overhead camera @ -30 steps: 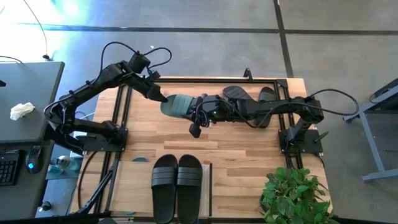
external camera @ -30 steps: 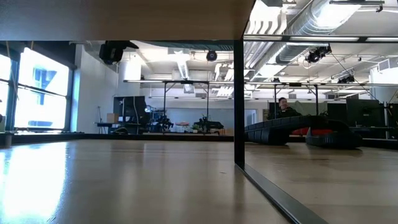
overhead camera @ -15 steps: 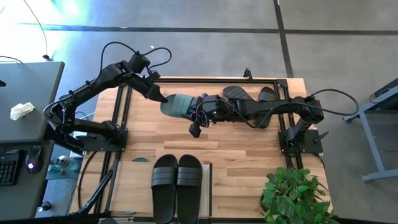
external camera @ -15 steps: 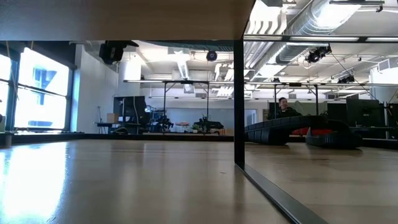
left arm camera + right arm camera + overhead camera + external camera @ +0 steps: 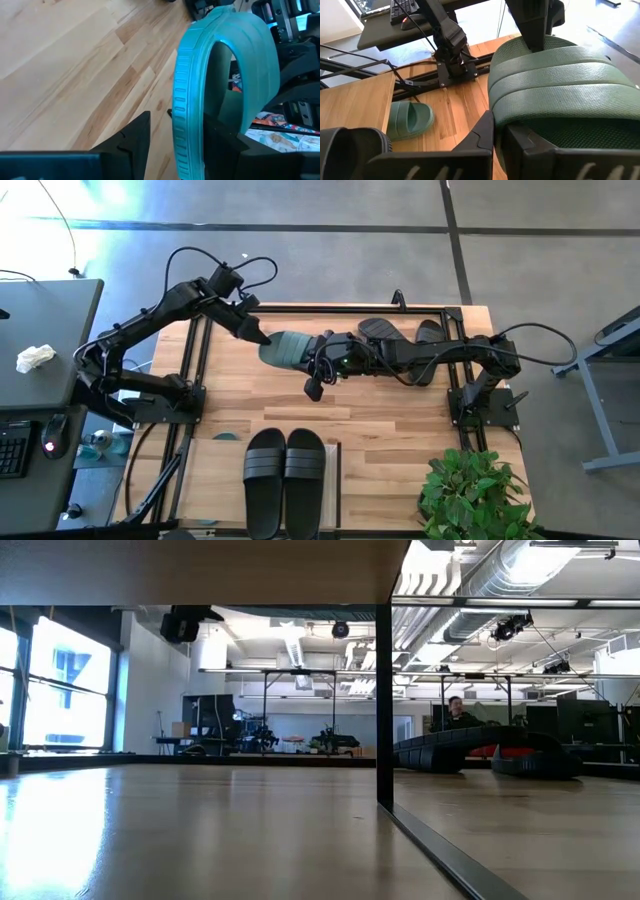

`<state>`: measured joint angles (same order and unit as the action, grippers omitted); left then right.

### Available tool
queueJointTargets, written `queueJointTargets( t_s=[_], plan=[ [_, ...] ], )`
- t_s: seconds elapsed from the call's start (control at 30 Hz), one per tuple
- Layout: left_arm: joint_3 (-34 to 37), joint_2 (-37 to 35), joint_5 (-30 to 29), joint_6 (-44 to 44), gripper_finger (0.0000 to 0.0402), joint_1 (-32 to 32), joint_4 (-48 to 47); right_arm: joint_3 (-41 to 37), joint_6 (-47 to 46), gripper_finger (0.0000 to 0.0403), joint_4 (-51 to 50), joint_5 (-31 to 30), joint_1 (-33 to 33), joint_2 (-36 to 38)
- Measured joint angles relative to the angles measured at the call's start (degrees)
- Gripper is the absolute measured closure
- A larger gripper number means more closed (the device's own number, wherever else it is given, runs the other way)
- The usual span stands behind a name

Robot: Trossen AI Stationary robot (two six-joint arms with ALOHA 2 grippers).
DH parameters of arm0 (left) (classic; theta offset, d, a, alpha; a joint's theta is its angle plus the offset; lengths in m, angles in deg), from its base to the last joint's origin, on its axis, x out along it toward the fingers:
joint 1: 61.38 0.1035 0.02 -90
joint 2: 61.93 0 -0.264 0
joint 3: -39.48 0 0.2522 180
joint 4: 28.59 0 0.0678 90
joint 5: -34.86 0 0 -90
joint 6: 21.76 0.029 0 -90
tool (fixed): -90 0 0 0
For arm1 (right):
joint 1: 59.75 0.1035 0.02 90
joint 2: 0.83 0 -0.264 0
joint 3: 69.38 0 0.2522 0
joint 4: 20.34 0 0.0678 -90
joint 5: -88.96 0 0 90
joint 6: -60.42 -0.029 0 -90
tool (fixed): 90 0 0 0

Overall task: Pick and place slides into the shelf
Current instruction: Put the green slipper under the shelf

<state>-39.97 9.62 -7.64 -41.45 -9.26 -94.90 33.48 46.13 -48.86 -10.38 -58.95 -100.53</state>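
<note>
A sage-green slide (image 5: 285,348) hangs in the air over the table's far middle, between both grippers. My right gripper (image 5: 321,360) is shut on its right end. My left gripper (image 5: 258,337) is open at the slide's left end. Its fingers straddle the ribbed sole rim (image 5: 182,115), and bare wood shows between one finger (image 5: 135,137) and the rim. The second green slide (image 5: 410,117) lies flat on the table near the left arm's base. One black pair (image 5: 285,480) lies sole-down on the shelf top (image 5: 336,465). The other black slides (image 5: 400,335) lie at the far right. My right gripper pinches the green slide's right end (image 5: 496,117) between its two fingers (image 5: 482,132), coming level from the table's right. The slide is lifted clear of the table and reaches out leftward. My left gripper: whether the finger (image 5: 220,137) on the rim's inner side touches the slide, I cannot tell.
The shelf stands at the near middle; the low view looks under its board (image 5: 200,570), past a dark post (image 5: 383,710). A potted plant (image 5: 470,495) fills the near right corner. A grey desk (image 5: 40,350) stands to the left. Bare wood lies between the shelf and the grippers.
</note>
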Motion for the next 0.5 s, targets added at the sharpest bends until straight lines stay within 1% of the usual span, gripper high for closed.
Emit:
queueJointTargets(
  t_s=[0.23, 0.3, 0.37, 0.5],
  plan=[
    [0.0, 0.3, -0.2, 0.1, 0.0260, 0.0, 0.1, 0.0, 0.0, 0.0403, 0.0, 0.0, 0.0, 0.0],
    [0.0, 0.3, -0.3, 0.2, 0.0271, 0.0, 0.1, 0.0, -0.2, 0.0403, 0.0, 0.0, 0.0, 0.0],
    [0.0, 0.3, -0.5, 0.2, 0.0296, 0.0, 0.2, 0.0, -0.3, 0.0403, 0.0, 0.1, -0.1, 0.0],
    [0.0, 0.3, -0.5, 0.2, 0.0373, 0.0, 0.2, 0.0, -0.7, 0.0395, 0.0, 0.8, -0.5, 0.0]
  ],
)
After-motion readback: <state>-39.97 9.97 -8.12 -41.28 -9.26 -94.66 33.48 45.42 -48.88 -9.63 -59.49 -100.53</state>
